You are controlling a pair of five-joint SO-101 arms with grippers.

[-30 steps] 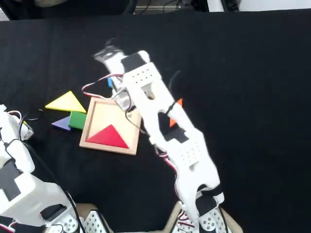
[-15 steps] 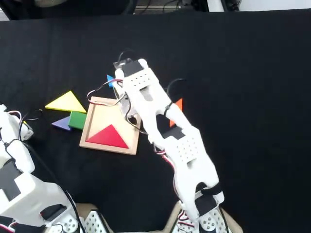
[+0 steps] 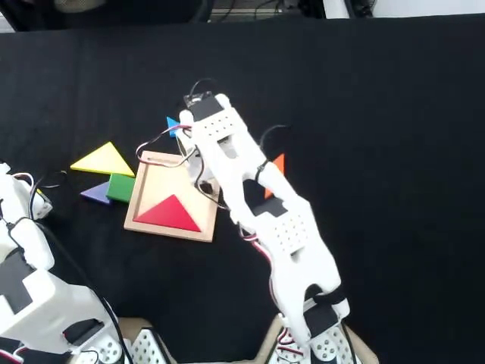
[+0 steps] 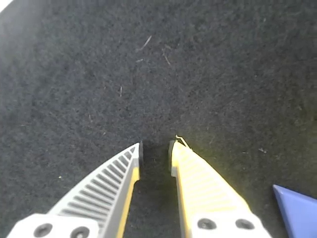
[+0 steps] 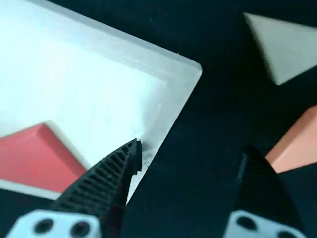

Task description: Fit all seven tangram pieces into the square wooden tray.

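Black table point(image 3: 379, 114): wooden tray point(image 3: 163, 178), yellow triangle point(image 3: 102, 161), green square point(image 3: 121, 187).

— Where can we pass over the black cloth point(image 3: 379, 114)?
— Its far and right stretches lie open. On the left, the yellow triangle point(image 3: 102, 161), green square point(image 3: 121, 187) and purple piece point(image 3: 93, 193) crowd just beside the square wooden tray point(image 3: 136, 189).
— And over the tray?
— The white right arm point(image 3: 292, 235) slants across its right rim and hides part of the orange piece point(image 3: 278, 162). The right gripper point(image 5: 190, 151) stands wide apart, straddling a tray corner. The red triangle point(image 3: 170, 212) takes the near floor; we see bare wood beyond it.
— Anything at the far corner?
— The blue triangle point(image 3: 172, 125), beside the arm's tip.
— Our left gripper point(image 4: 156, 148)?
— Barely parted, with open cloth ahead.
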